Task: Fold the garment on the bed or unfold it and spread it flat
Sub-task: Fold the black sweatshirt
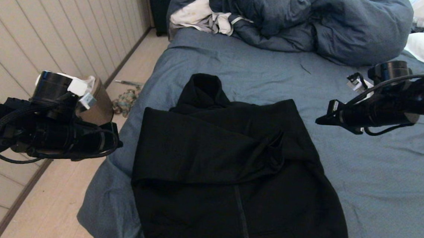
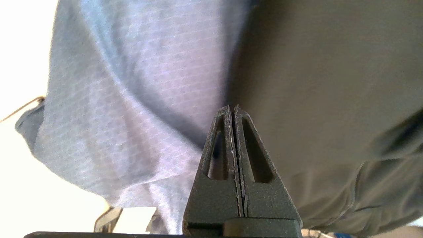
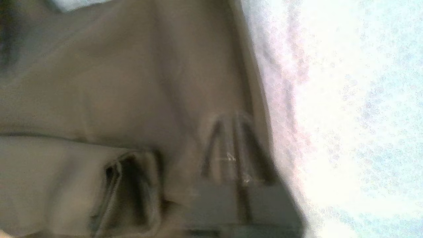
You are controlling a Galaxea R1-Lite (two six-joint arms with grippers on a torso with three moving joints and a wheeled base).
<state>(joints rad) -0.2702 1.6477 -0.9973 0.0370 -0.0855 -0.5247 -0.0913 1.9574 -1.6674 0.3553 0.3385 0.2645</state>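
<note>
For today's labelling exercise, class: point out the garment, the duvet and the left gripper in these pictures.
garment [image 1: 209, 160]: head view, on the folded-over sleeve across its chest.
duvet [image 1: 315, 21]: head view, on the bunched middle of its heap.
left gripper [image 2: 233, 107]: left wrist view, at the tips of its fingers, pressed together.

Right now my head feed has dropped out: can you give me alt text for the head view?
A black hooded garment lies on the bed, one sleeve folded across its chest. The left gripper hangs by the bed's left edge, the right gripper above the sheet; neither touches the garment. A dark blue duvet is heaped behind.
</note>
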